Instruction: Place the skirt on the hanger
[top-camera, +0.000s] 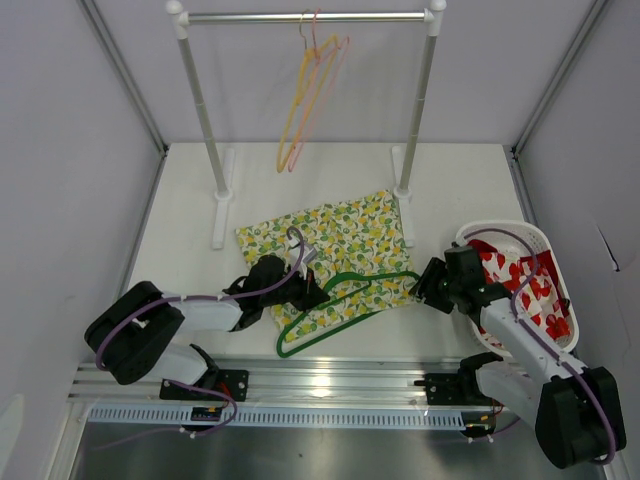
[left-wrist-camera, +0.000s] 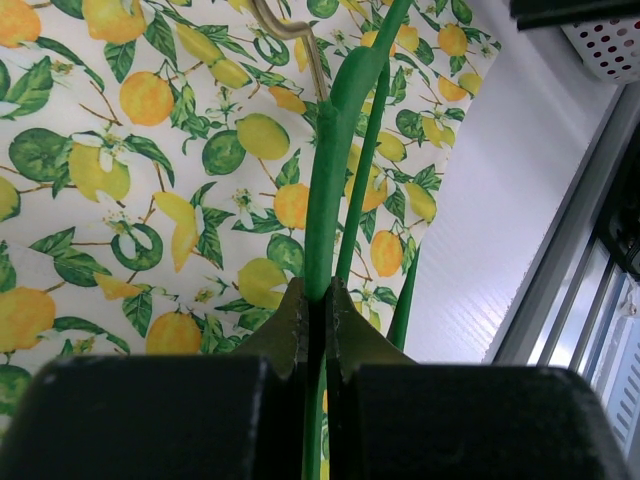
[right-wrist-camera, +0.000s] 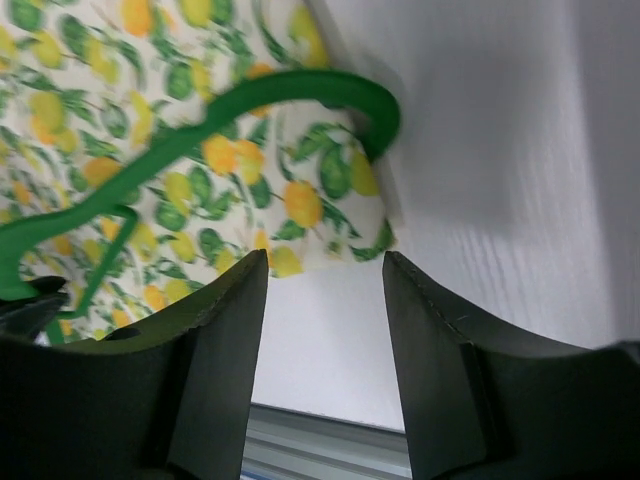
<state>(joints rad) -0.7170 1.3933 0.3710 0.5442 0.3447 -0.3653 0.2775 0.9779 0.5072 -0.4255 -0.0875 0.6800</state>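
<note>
While left end effector clamps green hanger on skirt, right end effector hovers beside; jaws apart.

Right claw open over the skirt's corner

Its two dark fingers stand apart at the bottom of the view with nothing between them. Beyond them a corner of the lemon-print skirt lies flat on the white table. The curved end of the green hanger rests across the fabric near its edge. A pale metal strip shows low between the fingers.
</note>
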